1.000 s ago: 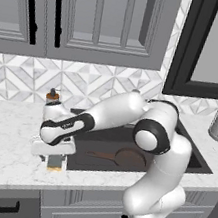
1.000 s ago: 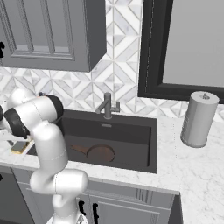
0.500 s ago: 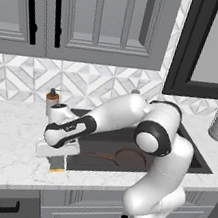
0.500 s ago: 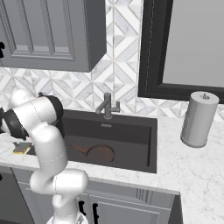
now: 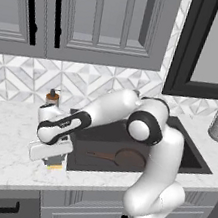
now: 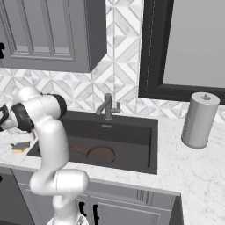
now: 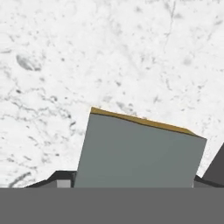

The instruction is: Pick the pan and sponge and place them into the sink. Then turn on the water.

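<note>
Marble counter (image 5: 2, 148), white with grey veining, runs wall to wall in my feeds beneath grey panelled cabinets (image 5: 96, 17) and a backsplash (image 6: 118, 94) of white and grey diamond tiles. A dark-framed window (image 6: 189, 48) sits above the right end, with a roll of paper towel (image 6: 200, 119) standing on the counter below it.

The sink (image 6: 136, 132) is sunk into the counter at centre, and the pan (image 6: 100, 154) lies flat on its floor, handle pointing left. The faucet (image 6: 107, 107) stands at the back rim; I see no water running from it. A small soap bottle (image 5: 52, 97) stands by the wall left of the basin.

My arm reaches left across the sink and down to the counter's front edge, where the gripper (image 5: 55, 160) hangs directly over the sponge (image 5: 55, 164), just beside the sink's left rim. In the hand view the sponge (image 7: 138, 151) looms large and slightly skewed, grey-green face up, a yellow strip along its far edge, with marble behind it. The fingers appear to flank the sponge, but whether they are pinching it or standing clear I cannot tell from this close.
</note>
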Robot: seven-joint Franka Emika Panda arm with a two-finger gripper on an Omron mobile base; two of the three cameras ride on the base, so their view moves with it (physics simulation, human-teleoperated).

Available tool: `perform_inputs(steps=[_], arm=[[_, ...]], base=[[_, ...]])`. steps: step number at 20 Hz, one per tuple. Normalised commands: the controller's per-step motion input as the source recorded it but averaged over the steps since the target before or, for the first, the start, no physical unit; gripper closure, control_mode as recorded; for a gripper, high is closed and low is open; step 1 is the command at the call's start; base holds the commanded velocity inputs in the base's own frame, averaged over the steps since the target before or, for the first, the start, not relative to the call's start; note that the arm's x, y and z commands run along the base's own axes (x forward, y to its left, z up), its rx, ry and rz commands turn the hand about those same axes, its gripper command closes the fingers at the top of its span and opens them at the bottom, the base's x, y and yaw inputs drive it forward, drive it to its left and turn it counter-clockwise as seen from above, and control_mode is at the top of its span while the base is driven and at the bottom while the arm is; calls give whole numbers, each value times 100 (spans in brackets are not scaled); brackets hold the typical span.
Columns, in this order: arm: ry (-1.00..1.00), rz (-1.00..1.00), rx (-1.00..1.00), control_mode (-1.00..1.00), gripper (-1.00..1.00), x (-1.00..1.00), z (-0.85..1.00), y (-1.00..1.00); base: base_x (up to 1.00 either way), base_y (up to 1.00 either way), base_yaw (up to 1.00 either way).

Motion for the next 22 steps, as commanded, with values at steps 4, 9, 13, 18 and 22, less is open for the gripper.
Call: perform_inputs(steps=[4, 9, 13, 18, 22], arm=[[2, 4, 0, -100, 100, -1, -21, -9], [-7, 0, 13, -100, 100, 0, 14, -91], [-17, 0, 22, -100, 100, 0, 10, -100], [-24, 0, 28, -100, 100, 0, 0, -100], [-9, 0, 22, -100, 100, 10, 0, -100]], base=[[0, 0, 0], [0, 0, 0], [0, 0, 0], [0, 0, 0], [0, 0, 0]])
